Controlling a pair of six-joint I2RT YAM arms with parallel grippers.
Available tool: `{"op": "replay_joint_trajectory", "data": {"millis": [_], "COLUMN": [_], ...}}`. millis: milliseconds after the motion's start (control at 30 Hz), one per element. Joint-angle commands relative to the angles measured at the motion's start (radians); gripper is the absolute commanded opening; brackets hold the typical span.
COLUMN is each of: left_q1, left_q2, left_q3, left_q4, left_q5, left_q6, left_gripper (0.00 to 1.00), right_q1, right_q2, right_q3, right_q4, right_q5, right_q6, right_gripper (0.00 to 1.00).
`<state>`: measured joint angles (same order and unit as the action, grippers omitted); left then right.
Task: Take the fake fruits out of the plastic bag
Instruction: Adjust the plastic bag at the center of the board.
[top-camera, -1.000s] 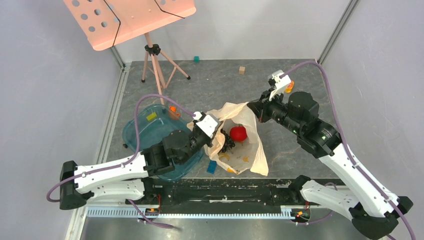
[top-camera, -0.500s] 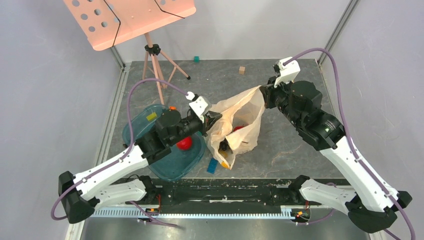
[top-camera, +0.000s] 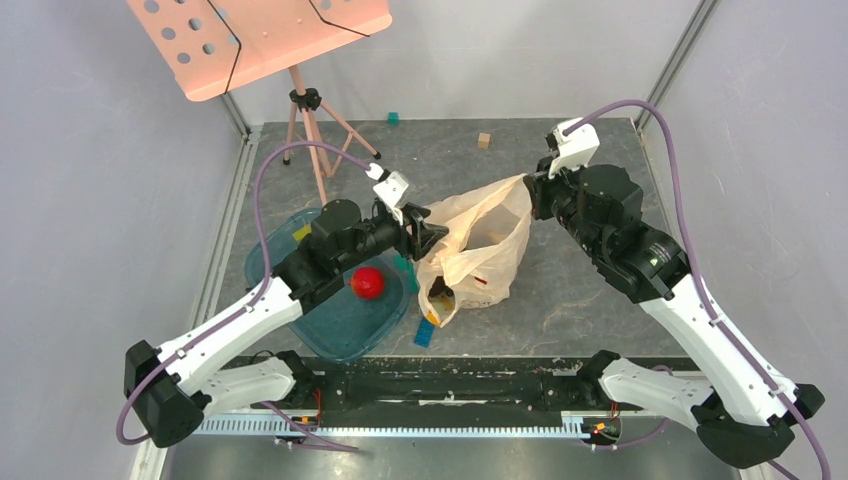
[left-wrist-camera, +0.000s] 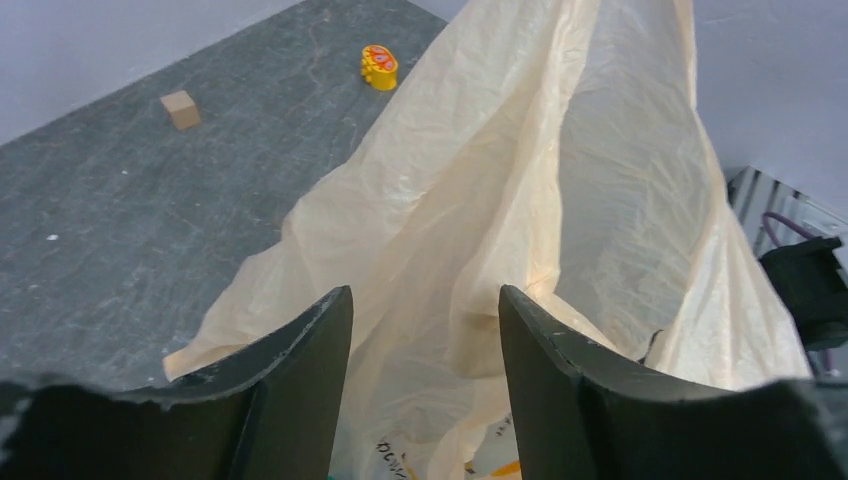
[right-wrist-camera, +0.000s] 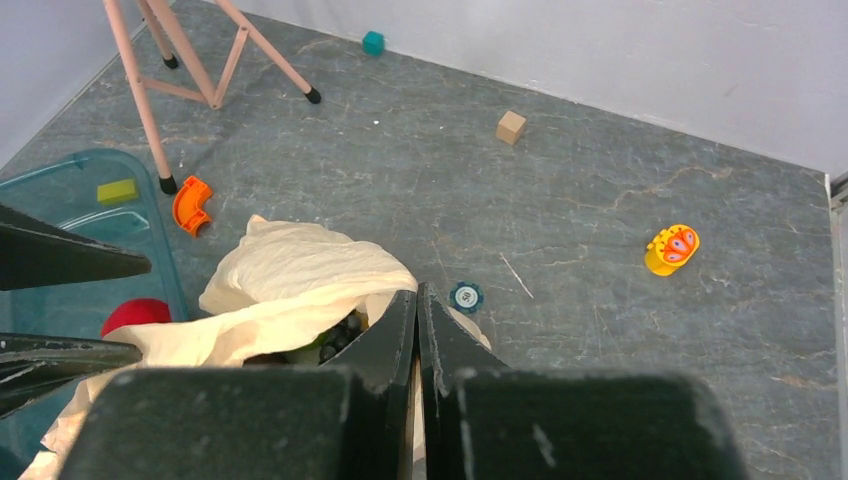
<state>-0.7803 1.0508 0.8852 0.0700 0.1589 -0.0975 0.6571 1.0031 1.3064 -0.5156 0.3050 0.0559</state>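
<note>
The peach-beige plastic bag (top-camera: 485, 240) hangs lifted by one top corner from my right gripper (top-camera: 530, 190), which is shut on it (right-wrist-camera: 418, 292). Dark grapes (right-wrist-camera: 345, 330) show inside the bag's mouth, and also at its low opening in the top view (top-camera: 440, 293). One red apple (top-camera: 367, 282) lies in the teal tray (top-camera: 275, 265), also seen in the right wrist view (right-wrist-camera: 135, 315). No second apple shows. My left gripper (top-camera: 420, 232) is open and empty just left of the bag; the bag (left-wrist-camera: 520, 200) fills its view beyond the fingertips (left-wrist-camera: 425, 300).
A pink music stand (top-camera: 258, 35) on a tripod (top-camera: 315, 130) stands at the back left. A blue block (top-camera: 424, 333) lies under the bag's front. A yellow toy (right-wrist-camera: 671, 249), a poker chip (right-wrist-camera: 465, 296), a wooden cube (right-wrist-camera: 511, 127) and a teal block (right-wrist-camera: 373, 42) lie on the floor.
My left gripper left the bag; the red apple now lies in the teal tray, free of the gripper. My right gripper lifted the bag's corner up and back, and the bag's mouth is still open.
</note>
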Motion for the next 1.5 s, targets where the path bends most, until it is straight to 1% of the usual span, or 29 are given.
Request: {"op": "replay_joint_trajectory", "data": {"millis": [0,167,267,300,467,533,633,767,900,1000,1133,1167,1200,1233,1267,1333,1467], "left_q1": [0.003,0.003,0.002,0.001,-0.016,-0.039,-0.09,-0.129,-0.135,-0.134,-0.126,-0.121,-0.116,-0.11,-0.103,-0.086,-0.036], "left_q2": [-0.04,-0.137,-0.206,-0.215,-0.237,-0.258,-0.279,-0.236,-0.175,-0.132,-0.084,-0.076,-0.072,-0.069,-0.068,-0.063,-0.05], "left_q3": [0.051,-0.015,-0.081,-0.098,-0.146,-0.165,-0.186,-0.166,-0.146,-0.117,-0.06,-0.05,-0.043,-0.04,-0.039,-0.033,-0.03], "left_q4": [-0.033,-0.027,0.008,0.017,0.017,0.017,-0.005,-0.045,-0.022,-0.015,-0.016,-0.012,-0.004,0.008,0.022,0.044,0.075], "left_q5": [0.099,0.113,0.116,0.116,0.071,0.029,-0.087,-0.234,-0.343,-0.442,-0.502,-0.514,-0.518,-0.517,-0.511,-0.491,-0.418], "left_q6": [-0.076,-0.133,-0.191,-0.208,-0.247,-0.246,-0.199,-0.142,-0.11,-0.097,-0.093,-0.101,-0.109,-0.112,-0.116,-0.125,-0.156], "left_gripper": [0.66,0.73,0.78,0.82,0.89,0.91,0.97,0.97,0.96,0.89,0.66,0.51,0.41,0.33,0.28,0.22,0.15], "right_q1": [-0.002,-0.002,-0.002,-0.002,-0.001,-0.002,-0.002,-0.003,-0.002,-0.002,-0.002,-0.002,-0.002,-0.002,-0.002,-0.001,-0.002], "right_q2": [-0.024,-0.019,-0.015,-0.013,-0.006,-0.005,-0.004,-0.004,-0.005,-0.01,-0.034,-0.037,-0.042,-0.044,-0.045,-0.045,-0.036], "right_q3": [-0.016,-0.016,-0.018,-0.019,-0.027,-0.031,-0.037,-0.039,-0.041,-0.038,-0.02,-0.011,0.0,0.009,0.02,0.042,0.074], "right_q4": [0.041,0.042,0.043,0.043,0.047,0.048,0.049,0.053,0.054,0.054,0.057,0.057,0.057,0.057,0.056,0.053,0.049], "right_q5": [-0.038,-0.053,-0.056,-0.059,-0.072,-0.074,-0.074,-0.086,-0.096,-0.1,-0.074,-0.064,-0.056,-0.052,-0.051,-0.052,-0.085], "right_q6": [-0.008,-0.007,-0.006,-0.005,-0.002,-0.002,-0.002,0.006,0.01,0.01,0.007,0.005,0.003,0.0,-0.001,-0.004,-0.012], "right_gripper": [0.0,0.0,0.0,0.0,0.0,0.0,0.0,0.0,0.0,0.0,0.0,0.0,0.0,0.0,0.0,0.0,0.0]}}
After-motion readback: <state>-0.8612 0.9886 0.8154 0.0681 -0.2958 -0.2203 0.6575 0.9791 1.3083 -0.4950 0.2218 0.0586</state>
